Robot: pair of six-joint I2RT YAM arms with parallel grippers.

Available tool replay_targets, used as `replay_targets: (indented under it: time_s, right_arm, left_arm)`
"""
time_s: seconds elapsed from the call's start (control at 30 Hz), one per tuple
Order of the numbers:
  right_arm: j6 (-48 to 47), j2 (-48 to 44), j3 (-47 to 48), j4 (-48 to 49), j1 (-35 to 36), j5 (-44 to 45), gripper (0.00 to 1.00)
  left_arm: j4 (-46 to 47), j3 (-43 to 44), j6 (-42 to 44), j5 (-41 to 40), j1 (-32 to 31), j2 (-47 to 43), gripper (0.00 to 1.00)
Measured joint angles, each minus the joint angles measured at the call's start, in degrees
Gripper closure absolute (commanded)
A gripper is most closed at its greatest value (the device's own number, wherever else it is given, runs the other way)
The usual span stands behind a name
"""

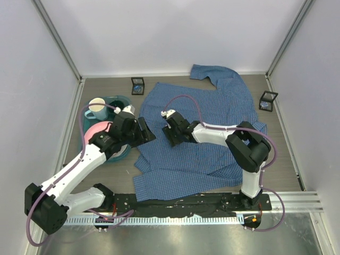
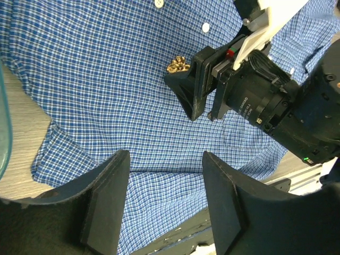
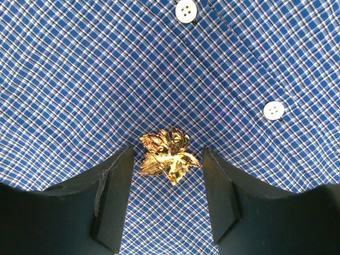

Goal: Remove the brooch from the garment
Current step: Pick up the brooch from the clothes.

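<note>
Brooch [image 3: 169,155] hidden beneath right gripper [image 3: 167,199] in top view; pin unseen. Jaws open, straddling it. Left gripper [image 2: 164,196] open, empty. Shirt [image 1: 228,101] long axis: table [image 1: 289,154] near edge to far-right corner.

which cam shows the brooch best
The right wrist view: the gold leaf-shaped brooch sits large and sharp on the checked shirt, between the open fingers of the right gripper. The left wrist view shows it only as a small gold speck by that gripper's tip. In the top view I cannot make it out.
</note>
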Motion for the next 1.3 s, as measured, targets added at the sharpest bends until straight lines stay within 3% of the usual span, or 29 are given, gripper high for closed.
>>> replay_targets:
  time_s: [0.3,0.53,0.7,1.1,1.3]
  right_arm:
    - [0.7,1.0,1.1,-0.3,1.0,3.0,0.45]
    - [1.3,1.5,1.9,-0.5,1.6,3.9,0.68]
    - [3.2,1.0,1.3,0.3,0.6,1.4,0.74]
    - [14.4,-8.0,-10.4,9.5,-12.8,-22.5,0.75]
    - [25.3,-10.6,-16.7,24.8,-19.5,-39.8,0.74]
  left_arm:
    - [-3.1,5.6,1.0,-2.3,0.1,-3.4,0.34]
    - [-3.2,5.3,0.6,-2.2,0.1,-4.0,0.34]
    - [-3.3,4.9,0.6,-2.1,0.1,-4.0,0.34]
    - [-1.4,4.6,0.5,2.4,0.1,0.0,0.34]
    - [4.4,2.3,1.3,8.3,0.1,3.4,0.39]
